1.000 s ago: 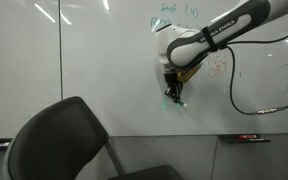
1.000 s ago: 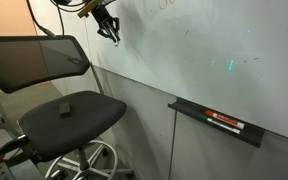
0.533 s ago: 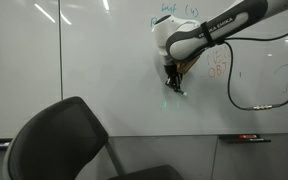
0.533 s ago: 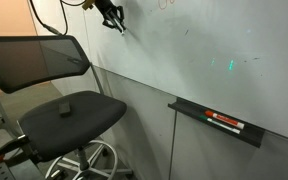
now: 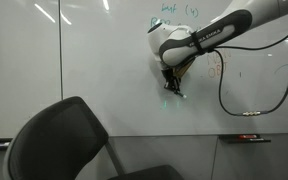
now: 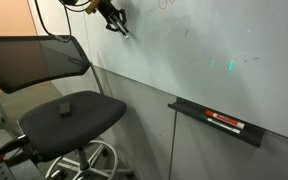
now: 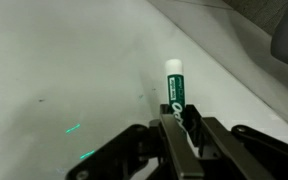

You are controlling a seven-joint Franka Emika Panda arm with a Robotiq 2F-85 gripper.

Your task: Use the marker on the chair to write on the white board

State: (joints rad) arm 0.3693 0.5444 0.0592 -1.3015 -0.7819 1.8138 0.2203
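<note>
My gripper (image 7: 181, 125) is shut on a green-and-white marker (image 7: 174, 88). In the wrist view the marker points away from me at the white board (image 7: 54, 60), with faint green marks (image 7: 72, 128) on the board to its left. In both exterior views the gripper (image 5: 170, 82) (image 6: 115, 21) is up against the white board (image 5: 84, 60) (image 6: 204, 50), well above the black office chair (image 5: 69, 140) (image 6: 69, 110). The marker tip (image 5: 178, 94) shows by a greenish mark; whether it touches the board I cannot tell.
Green and orange writing (image 5: 174, 10) is near the top of the board. A marker tray (image 6: 219, 122) with red and green markers is fixed below the board. A small dark object (image 6: 64, 105) lies on the chair seat. A black cable (image 5: 229, 95) hangs from the arm.
The gripper with the marker has moved up along the board and slightly sideways, and the arm has swung with it. The chair and tray have not moved.
</note>
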